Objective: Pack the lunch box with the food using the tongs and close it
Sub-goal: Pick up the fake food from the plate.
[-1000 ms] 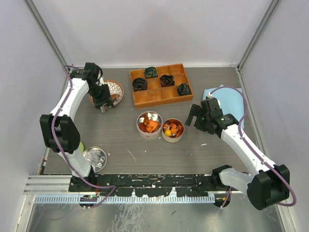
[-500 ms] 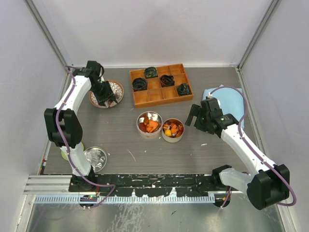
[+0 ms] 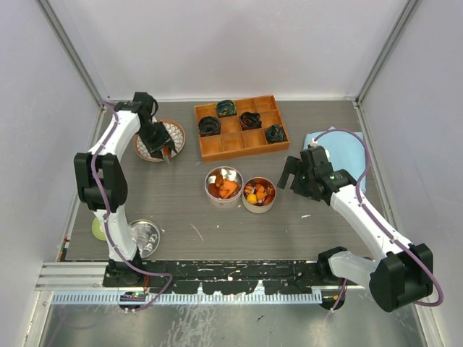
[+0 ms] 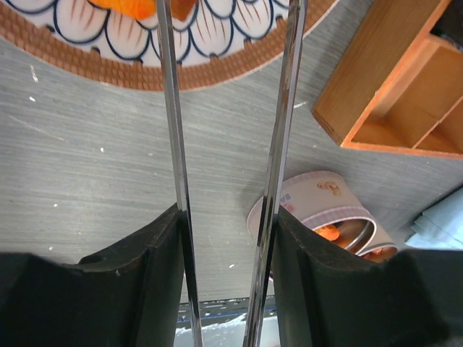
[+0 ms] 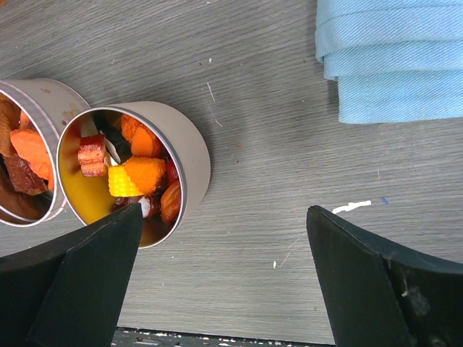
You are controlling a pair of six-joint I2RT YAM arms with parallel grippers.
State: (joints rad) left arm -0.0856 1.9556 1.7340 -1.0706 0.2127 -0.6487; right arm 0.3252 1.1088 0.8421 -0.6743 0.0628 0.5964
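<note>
— Fingers first: the left gripper (image 4: 226,224) has its fingers (image 4: 155,246) pinched on the tongs (image 4: 176,130), one pad against each silver arm. The arms stand parted, not squeezed together.

— And where are those tongs aimed?

— Straight at the patterned plate (image 4: 239,69) at the far left of the tabletop. The tips run out of the wrist view right over the orange food (image 4: 134,6) lying on it. Whether they touch a piece, I cannot tell.

— What about the right side?

— The right gripper (image 5: 224,217) hangs with its fingers spread wide, holding nothing. It's just beside the right tin (image 5: 194,155), with a folded blue cloth (image 5: 391,58) on its other side.

— So how far along are we?

— Partway, I'd say. The left tin (image 5: 36,84) and the right one both carry orange chunks, but food remains on the plate, so more trips look likely. Closing hasn't begun: both tins sit open, and a round silver piece (image 3: 142,235) near the left arm's base is probably a lid, though it's too small to be sure.
</note>
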